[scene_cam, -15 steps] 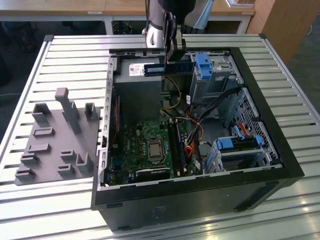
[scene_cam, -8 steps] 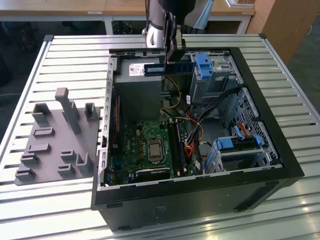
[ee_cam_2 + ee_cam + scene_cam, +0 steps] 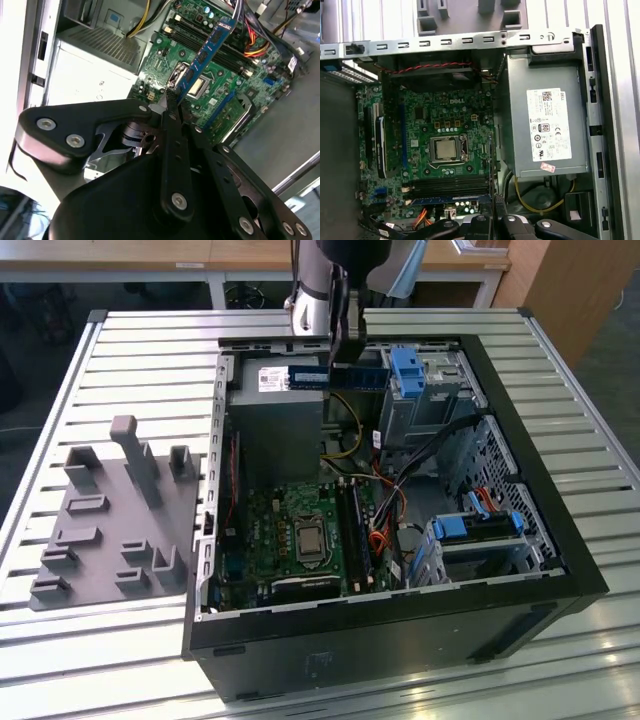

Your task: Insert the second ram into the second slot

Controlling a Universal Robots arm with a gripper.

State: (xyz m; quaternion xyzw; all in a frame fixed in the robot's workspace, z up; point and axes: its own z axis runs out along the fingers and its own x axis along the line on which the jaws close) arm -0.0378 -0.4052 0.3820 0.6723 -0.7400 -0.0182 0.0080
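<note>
While the second ram (image 3: 207, 50) hangs clear above the motherboard (image 3: 227, 82), your gripper (image 3: 172, 98) is clamped near the middle of it, and it juts out on both sides of the fingers. Treat it as light and stiff but fragile. Grip the bare edges rather than the chips, since so narrow a hold could let it tilt. Around the motherboard, the open computer case (image 3: 400, 650) lies on a slatted metal tabletop (image 3: 130, 350), with a grey fixture plate (image 3: 100, 530) off to one side.
</note>
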